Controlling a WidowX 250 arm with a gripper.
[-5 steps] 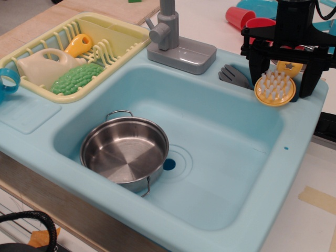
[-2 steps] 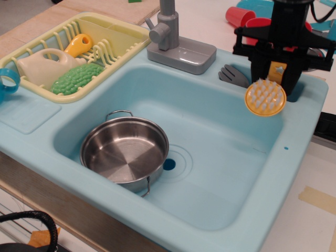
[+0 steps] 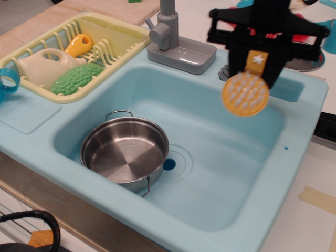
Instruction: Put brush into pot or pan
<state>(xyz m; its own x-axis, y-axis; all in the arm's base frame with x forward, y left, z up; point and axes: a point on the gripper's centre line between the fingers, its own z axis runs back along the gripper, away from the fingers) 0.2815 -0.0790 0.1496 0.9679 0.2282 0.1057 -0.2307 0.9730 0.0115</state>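
We see the black gripper (image 3: 255,62) hanging upright above the far right of the light-blue sink (image 3: 294,152), its fingers pinched on the star-marked handle of the yellow brush (image 3: 245,94), bristles facing us, held in the air well apart from the steel pot (image 3: 125,152) at near left in the basin.

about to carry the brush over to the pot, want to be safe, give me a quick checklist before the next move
1. Brush held in the gripper: ok, handle pinched, head hanging below with bristles facing the camera.
2. Brush lifted clear of the sink rim: ok, it hangs in the air above the basin.
3. Pot empty and upright: ok, nothing inside.
4. Path to the pot: ok, open basin between; the faucet stands behind it.
5. Brush over the pot: not ok, still at the sink's far right side.
6. Grip firmness: cannot tell.
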